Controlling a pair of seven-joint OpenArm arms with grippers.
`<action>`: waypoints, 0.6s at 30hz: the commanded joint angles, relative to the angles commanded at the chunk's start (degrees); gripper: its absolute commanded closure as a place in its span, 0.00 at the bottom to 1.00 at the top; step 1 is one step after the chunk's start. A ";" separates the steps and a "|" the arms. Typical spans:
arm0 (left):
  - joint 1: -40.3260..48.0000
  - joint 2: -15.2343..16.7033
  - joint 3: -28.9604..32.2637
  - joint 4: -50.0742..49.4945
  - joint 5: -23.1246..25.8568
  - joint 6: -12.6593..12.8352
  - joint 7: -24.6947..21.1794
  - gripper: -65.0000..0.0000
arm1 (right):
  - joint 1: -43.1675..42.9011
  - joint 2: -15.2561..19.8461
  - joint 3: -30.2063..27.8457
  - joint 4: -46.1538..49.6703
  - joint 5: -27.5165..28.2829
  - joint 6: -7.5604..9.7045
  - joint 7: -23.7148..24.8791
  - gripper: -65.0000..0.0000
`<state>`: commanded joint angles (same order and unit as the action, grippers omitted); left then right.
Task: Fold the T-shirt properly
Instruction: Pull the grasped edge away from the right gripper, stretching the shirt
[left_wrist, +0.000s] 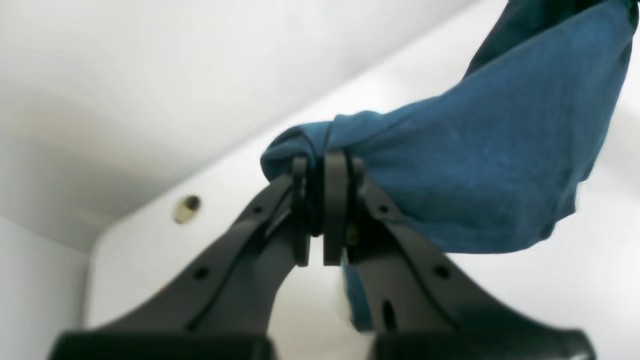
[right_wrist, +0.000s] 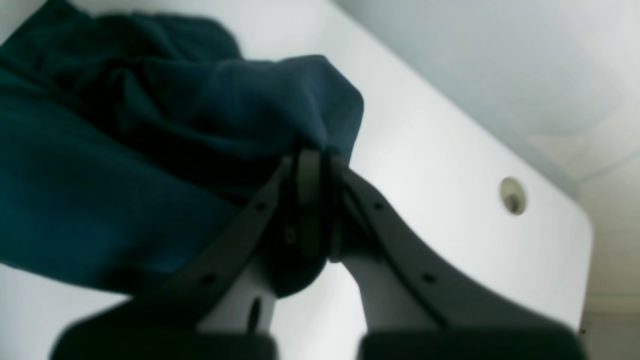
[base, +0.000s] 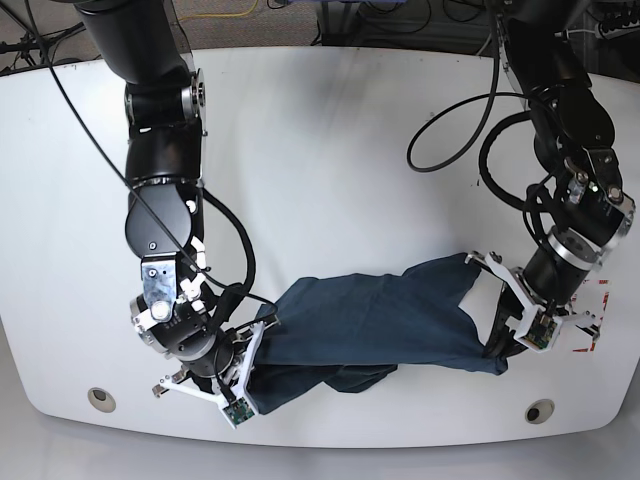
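In the left wrist view we find the left gripper (left_wrist: 322, 215) with jaws clamped on a bunched fold of the T-shirt (left_wrist: 500, 165), soft blue knit trailing to the upper right of the frame.

In the right wrist view the right gripper (right_wrist: 315, 210) is likewise pinched on dark, rumpled cloth filling the left of the frame.

In the base view the shirt hangs between both grippers at lower centre over the white table (base: 330, 150); we judge it is being stretched out to flatten.
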<state>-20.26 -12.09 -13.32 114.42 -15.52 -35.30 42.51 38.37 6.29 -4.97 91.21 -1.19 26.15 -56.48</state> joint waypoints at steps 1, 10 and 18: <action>-0.97 -0.09 0.18 0.00 0.00 1.05 0.00 1.00 | 0.79 0.09 0.00 -0.18 0.00 0.00 0.00 1.00; -12.84 -2.02 0.35 -0.09 0.00 8.70 0.09 1.00 | 11.16 0.26 -0.09 -2.20 -0.09 0.18 -1.49 1.00; -27.34 -2.90 -0.09 -0.44 0.53 8.79 7.82 1.00 | 23.38 0.26 -0.09 -5.19 -0.44 5.01 -4.66 1.00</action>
<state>-47.60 -14.99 -13.41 113.98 -14.99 -26.51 50.33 61.76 6.55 -5.05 86.02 -1.63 31.16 -61.14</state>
